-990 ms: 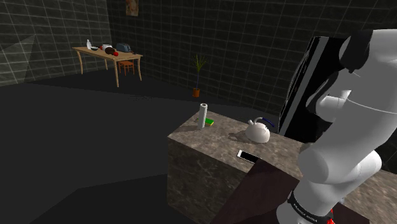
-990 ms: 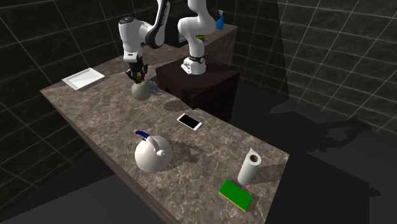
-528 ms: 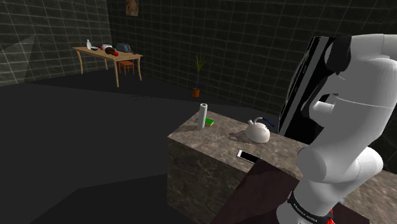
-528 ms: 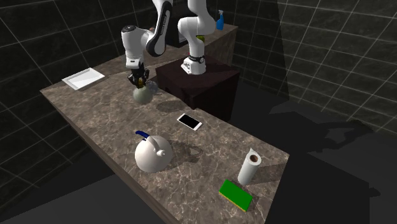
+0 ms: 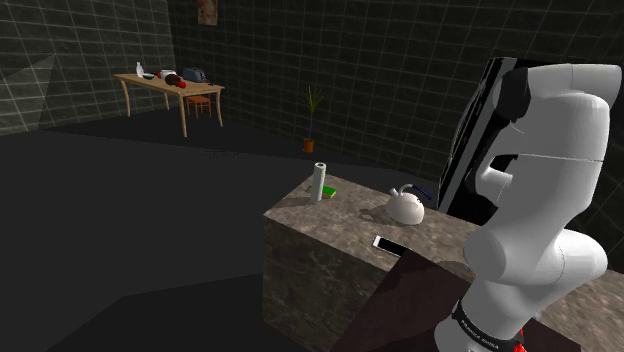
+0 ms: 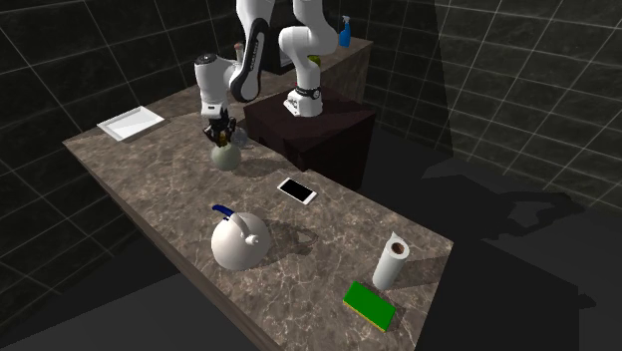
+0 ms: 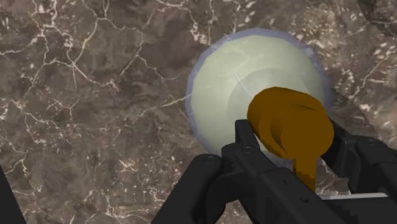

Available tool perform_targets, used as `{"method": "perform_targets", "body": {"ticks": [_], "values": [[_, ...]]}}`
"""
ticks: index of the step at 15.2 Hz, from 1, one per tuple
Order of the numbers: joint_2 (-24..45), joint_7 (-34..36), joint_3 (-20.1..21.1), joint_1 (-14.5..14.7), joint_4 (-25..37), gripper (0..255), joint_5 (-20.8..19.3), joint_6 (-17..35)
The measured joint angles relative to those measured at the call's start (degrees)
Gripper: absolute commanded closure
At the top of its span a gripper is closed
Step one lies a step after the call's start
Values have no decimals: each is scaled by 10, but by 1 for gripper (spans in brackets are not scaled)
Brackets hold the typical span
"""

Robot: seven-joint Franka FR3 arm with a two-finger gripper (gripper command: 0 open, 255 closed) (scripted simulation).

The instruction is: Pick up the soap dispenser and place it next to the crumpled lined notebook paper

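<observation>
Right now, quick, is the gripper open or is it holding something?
Gripper: closed, holding the soap dispenser by its brown pump.

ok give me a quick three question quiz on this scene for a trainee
1. True or false: the gripper clasps the soap dispenser by its brown pump.
2. What lies nearest the paper towel roll? A) phone B) green sponge C) white tray
3. Fill in: the white kettle has a ___ handle.
Key: 1 true; 2 B; 3 blue.
</observation>
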Motion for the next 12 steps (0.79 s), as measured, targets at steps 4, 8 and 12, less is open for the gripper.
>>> {"method": "perform_targets", "body": {"ticks": [4, 8, 12], "values": [[18, -16, 22, -17, 2, 255, 24, 14], [20, -18, 25, -19, 3, 255, 27, 15], [20, -18, 25, -19, 3, 0, 27, 15]]}}
